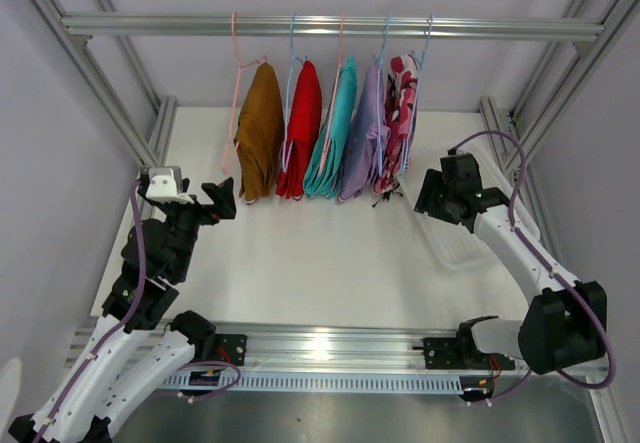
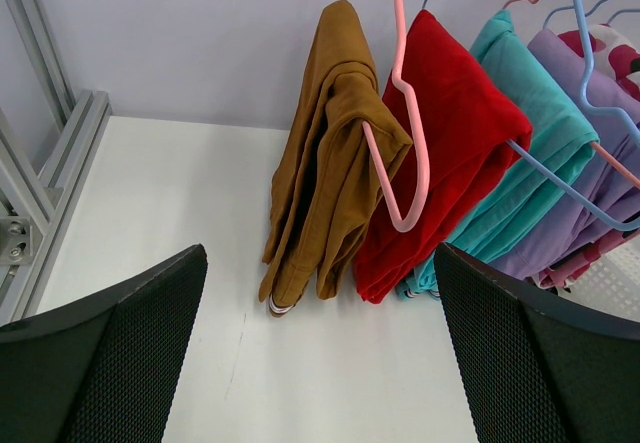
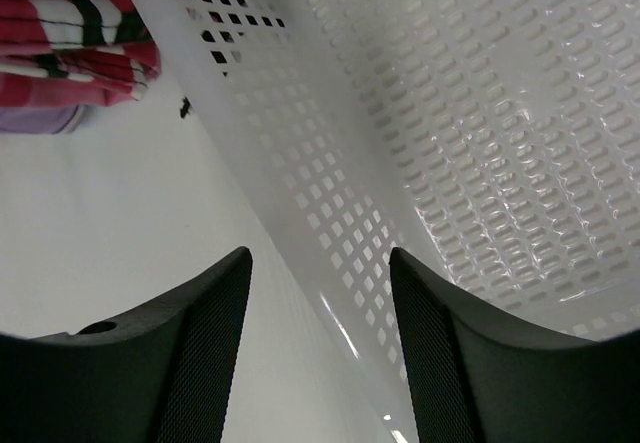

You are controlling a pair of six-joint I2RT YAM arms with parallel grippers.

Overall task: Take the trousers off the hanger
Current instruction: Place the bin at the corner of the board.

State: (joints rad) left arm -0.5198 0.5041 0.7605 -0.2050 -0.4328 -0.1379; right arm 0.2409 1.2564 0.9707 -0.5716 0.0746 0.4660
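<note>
Five pairs of trousers hang folded on wire hangers from the metal rail (image 1: 330,26): mustard-brown (image 1: 260,128), red (image 1: 302,123), teal (image 1: 335,128), lilac (image 1: 362,133) and pink camouflage (image 1: 400,108). In the left wrist view the mustard-brown pair (image 2: 325,163) and the red pair (image 2: 450,153) hang straight ahead, with a pink hanger (image 2: 415,153) between them. My left gripper (image 1: 222,201) (image 2: 320,353) is open and empty, low over the table, short of the mustard-brown pair. My right gripper (image 1: 432,195) (image 3: 320,343) is open and empty, beside the wall of the basket.
A white perforated plastic basket (image 1: 465,233) (image 3: 450,143) lies on the table at the right, below the pink camouflage pair (image 3: 70,33). Aluminium frame posts stand at both sides (image 2: 50,153). The trouser hems nearly touch the white table (image 1: 320,253).
</note>
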